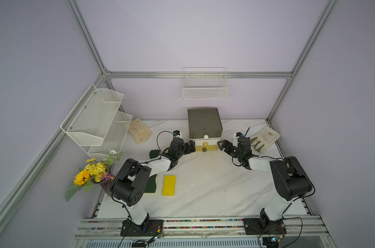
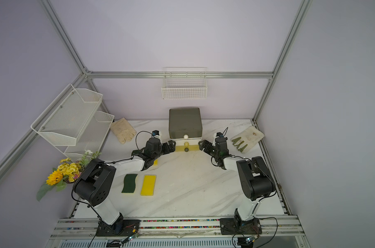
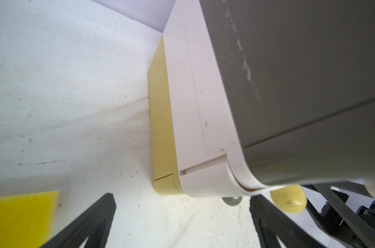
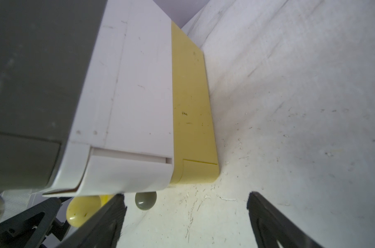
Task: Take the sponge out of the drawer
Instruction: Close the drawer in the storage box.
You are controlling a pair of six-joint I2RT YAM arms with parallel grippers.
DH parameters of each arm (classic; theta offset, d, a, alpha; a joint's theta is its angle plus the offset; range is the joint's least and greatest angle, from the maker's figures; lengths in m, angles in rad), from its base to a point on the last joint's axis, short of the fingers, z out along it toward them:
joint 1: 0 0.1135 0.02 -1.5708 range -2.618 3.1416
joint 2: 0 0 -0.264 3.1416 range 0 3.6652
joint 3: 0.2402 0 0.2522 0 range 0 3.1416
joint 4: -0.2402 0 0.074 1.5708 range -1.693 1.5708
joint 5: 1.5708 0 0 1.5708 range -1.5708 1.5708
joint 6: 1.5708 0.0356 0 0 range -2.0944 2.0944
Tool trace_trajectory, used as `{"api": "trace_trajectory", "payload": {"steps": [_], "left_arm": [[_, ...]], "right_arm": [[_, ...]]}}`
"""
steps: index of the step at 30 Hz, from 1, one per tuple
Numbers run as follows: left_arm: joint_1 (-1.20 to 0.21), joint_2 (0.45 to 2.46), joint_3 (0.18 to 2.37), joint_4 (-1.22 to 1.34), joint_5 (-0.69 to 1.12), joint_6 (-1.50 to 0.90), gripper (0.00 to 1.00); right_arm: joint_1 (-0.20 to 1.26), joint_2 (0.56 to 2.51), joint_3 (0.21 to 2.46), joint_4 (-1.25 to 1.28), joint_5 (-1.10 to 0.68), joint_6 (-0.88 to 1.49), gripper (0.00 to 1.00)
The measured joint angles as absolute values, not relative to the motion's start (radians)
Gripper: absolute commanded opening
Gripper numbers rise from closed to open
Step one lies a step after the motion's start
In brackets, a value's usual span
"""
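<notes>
Grey, white, yellow stacked drawers (image 1: 204, 124), against back wall (image 1: 156, 103)

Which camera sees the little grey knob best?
The right wrist view: the grey knob shows whole and close. The left wrist view hides part of it; both top views show it tiny.

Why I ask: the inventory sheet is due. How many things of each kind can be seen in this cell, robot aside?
Sponges: 4, two partly hidden
Gloves: 2
Wire racks: 2
Drawer units: 1
Flower bouquets: 1
Total: 10
</notes>
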State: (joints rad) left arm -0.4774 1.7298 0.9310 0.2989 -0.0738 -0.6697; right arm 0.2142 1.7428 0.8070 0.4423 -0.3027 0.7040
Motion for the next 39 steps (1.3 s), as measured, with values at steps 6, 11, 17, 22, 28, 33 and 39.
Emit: {"api": "trace_trajectory", "payload": {"steps": [6,11,17,22,28,33,39], "left_arm": [[-0.47,1.73,0.931,0.299,-0.064,-0.669,1.0],[-0.465,1.73,0.931,0.298,-0.052,-0.669,1.0],[-0.465,1.728,0.931,0.279,-0.03,-0.67,1.0],[-0.475,1.674,0.902,0.253,-0.037,-0.67,1.0],[-0.561,1.586,0.862,0.228,-0.106,-0.669,1.0],[-0.672,1.578,0.862,0.221,-0.192,-0.657,1.0],[-0.749,1.681,0.953,0.199,-0.267,-0.636,0.99]], "right_arm": [[0.209,1.771,0.83,0.443,-0.34,0.729,0.93],[0.208,1.779,0.834,0.442,-0.36,0.739,0.93],[0.208,1.763,0.823,0.442,-0.36,0.74,0.93],[0.205,1.689,0.788,0.44,-0.357,0.735,0.92],[0.198,1.589,0.757,0.424,-0.357,0.716,0.92],[0.181,1.508,0.726,0.387,-0.357,0.705,0.93],[0.15,1.398,0.686,0.339,-0.356,0.69,0.92]]}}
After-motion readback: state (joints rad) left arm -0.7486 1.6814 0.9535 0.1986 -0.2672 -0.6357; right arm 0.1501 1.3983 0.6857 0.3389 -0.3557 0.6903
